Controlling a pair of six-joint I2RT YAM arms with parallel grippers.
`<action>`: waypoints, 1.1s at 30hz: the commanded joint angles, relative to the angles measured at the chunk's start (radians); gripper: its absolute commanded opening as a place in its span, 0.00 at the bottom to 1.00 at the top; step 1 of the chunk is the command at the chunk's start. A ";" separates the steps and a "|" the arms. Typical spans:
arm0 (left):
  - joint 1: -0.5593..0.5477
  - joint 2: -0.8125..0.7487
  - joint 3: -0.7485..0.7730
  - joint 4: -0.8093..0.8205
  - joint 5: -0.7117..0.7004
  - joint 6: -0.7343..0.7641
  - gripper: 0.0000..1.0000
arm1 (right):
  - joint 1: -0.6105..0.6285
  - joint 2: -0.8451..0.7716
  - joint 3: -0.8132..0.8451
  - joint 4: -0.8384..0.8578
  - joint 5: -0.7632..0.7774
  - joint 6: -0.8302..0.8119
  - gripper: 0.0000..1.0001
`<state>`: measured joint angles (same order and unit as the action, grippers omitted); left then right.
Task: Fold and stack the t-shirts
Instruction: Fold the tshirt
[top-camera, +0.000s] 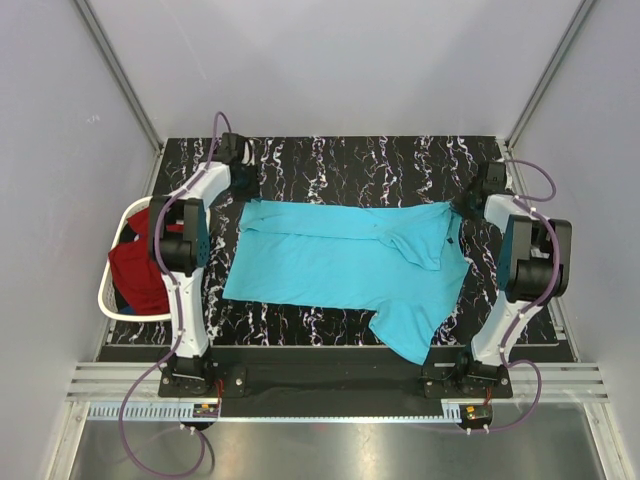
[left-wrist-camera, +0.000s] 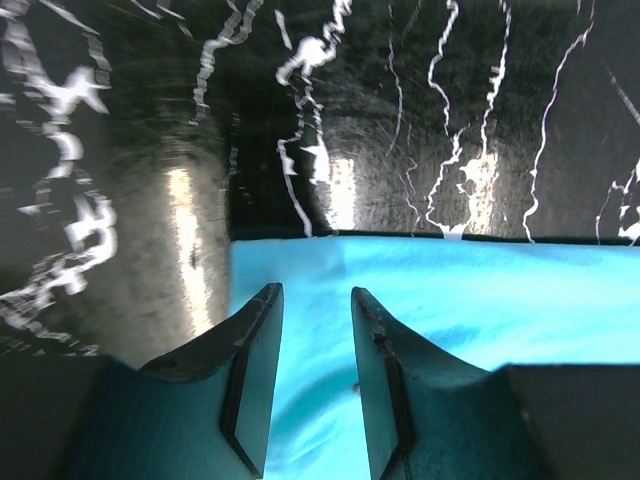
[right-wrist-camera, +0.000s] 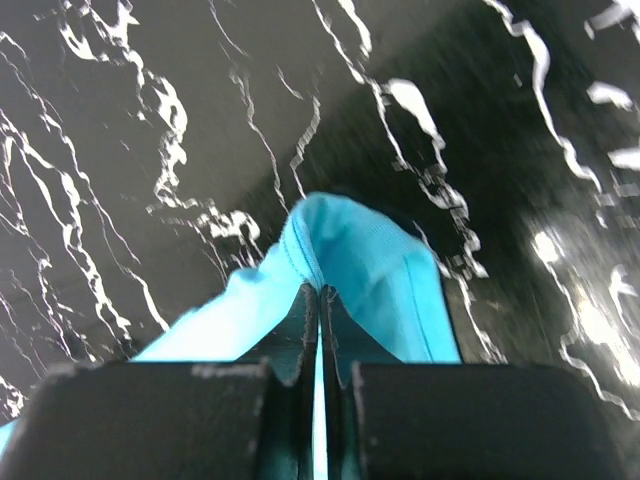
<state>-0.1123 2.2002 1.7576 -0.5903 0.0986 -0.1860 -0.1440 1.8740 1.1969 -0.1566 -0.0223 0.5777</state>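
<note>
Turquoise cloth, thin and limp by the look: the blue t-shirt (top-camera: 340, 265) lies spread near-flat on the marbled table (top-camera: 330, 160), collar toward the right, one sleeve trailing at the near edge; judged light and soft, prone to sag and crease, best taken by pinching corners or hems; right gripper (right-wrist-camera: 318, 300) pinched fully closed on a raised fold at the far right corner; left gripper (left-wrist-camera: 315, 300) jaws half apart over the far left corner, nothing clamped; dark red t-shirt (top-camera: 140, 275) bundled in the white basket (top-camera: 105, 300) at left.
</note>
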 joint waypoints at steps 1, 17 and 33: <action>0.002 -0.105 -0.019 0.021 -0.069 -0.015 0.39 | -0.002 0.048 0.081 0.032 -0.013 -0.027 0.00; 0.005 -0.058 -0.026 0.006 -0.127 -0.010 0.26 | -0.002 0.111 0.256 -0.056 -0.052 -0.119 0.23; -0.063 -0.181 -0.207 0.029 -0.120 -0.004 0.27 | -0.002 -0.197 0.068 -0.425 -0.005 0.157 0.41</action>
<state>-0.1646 2.0201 1.5642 -0.5827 -0.0265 -0.1883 -0.1444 1.7767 1.3460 -0.5117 -0.0433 0.6483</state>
